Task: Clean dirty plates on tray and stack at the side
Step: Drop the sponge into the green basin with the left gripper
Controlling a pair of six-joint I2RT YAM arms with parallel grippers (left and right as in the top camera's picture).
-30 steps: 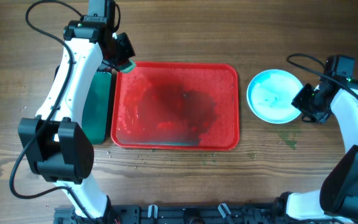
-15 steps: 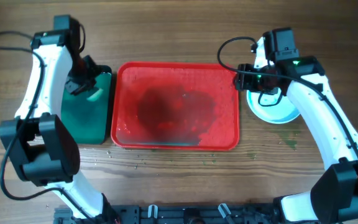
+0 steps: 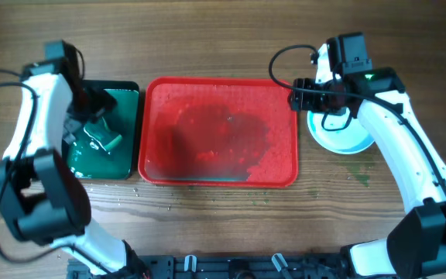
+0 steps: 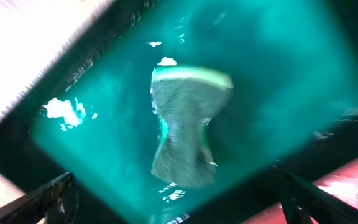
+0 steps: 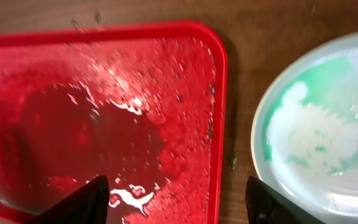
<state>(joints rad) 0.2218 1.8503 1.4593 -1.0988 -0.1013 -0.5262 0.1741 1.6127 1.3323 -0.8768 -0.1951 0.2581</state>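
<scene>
The red tray [image 3: 219,174] lies mid-table, wet and with no plate on it; its right end also fills the right wrist view as the red tray [image 5: 104,93]. One pale mint-blue dirty plate [image 3: 345,138] with green smears sits on the wood just right of it, seen closer as the plate [image 5: 319,134]. My right gripper [image 3: 300,97] hovers open over the tray's right rim, and in its own view the right gripper [image 5: 179,202] holds nothing. My left gripper [image 3: 93,115] stands open above the green tray, its fingers [image 4: 48,202] wide apart.
A smaller dark green tray [image 3: 126,93] holding water stands left of the red one. A grey-green sponge [image 3: 104,140] lies loose in it, seen from above as the sponge [image 4: 188,124]. Green specks mark the wood by the plate.
My left gripper has opened and the sponge now lies in the green tray's water. The right arm swung from right of the plate to the red tray's right rim and opened wider.
</scene>
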